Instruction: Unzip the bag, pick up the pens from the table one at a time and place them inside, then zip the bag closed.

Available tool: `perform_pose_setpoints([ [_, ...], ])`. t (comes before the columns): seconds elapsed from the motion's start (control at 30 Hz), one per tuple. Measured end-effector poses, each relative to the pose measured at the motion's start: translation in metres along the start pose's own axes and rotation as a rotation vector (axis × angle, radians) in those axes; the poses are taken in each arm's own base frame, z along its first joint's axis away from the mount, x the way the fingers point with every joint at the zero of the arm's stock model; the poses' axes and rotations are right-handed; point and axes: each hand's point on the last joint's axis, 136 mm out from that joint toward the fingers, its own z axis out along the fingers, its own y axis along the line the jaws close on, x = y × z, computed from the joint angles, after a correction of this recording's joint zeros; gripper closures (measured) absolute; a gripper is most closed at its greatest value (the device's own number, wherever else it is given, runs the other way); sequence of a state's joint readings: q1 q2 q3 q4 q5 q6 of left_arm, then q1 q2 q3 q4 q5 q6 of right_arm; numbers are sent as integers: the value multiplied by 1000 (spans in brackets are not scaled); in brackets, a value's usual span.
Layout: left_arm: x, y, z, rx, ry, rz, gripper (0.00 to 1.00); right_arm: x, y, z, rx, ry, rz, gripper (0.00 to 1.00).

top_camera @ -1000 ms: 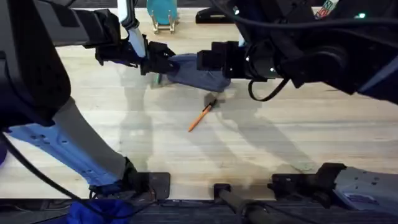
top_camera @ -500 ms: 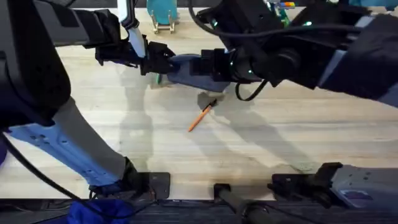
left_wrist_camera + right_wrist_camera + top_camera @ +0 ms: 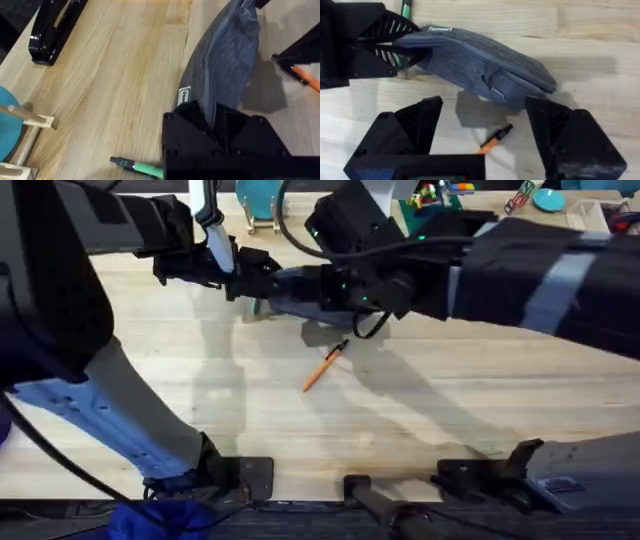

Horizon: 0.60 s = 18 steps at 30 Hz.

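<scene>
An orange pen [image 3: 322, 369] lies nearest on the pale wooden desk [image 3: 420, 410], waiting to be picked up. Beyond it, the right gripper [image 3: 482, 132] hovers over the bag [image 3: 480, 65], fingers spread wide, likely reaching for the zipper. The left gripper [image 3: 218, 122] pinches the bag's end, steadying it. The bag is soft blue-grey fabric, still zipped. A green pen [image 3: 137, 166] lies just beside it.

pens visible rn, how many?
2. The orange pen lies on the table, in front of the bag. The green pen lies beside the bag end that the left gripper pinches. More may be hidden.
</scene>
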<state>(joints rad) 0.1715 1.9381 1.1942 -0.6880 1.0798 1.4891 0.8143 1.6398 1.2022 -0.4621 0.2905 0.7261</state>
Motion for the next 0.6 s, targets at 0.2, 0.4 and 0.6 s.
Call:
perform_pose_setpoints([
  [0.2, 0, 0, 0, 0, 0, 0, 959, 0, 3, 11, 0, -5, 1, 7],
  [0.4, 0, 0, 0, 0, 1, 0, 959, -5, 1, 16, 21, -38, 6, 13],
  [0.6, 0, 0, 0, 0, 2, -1, 959, -13, 0, 19, 39, -79, 13, 93],
])
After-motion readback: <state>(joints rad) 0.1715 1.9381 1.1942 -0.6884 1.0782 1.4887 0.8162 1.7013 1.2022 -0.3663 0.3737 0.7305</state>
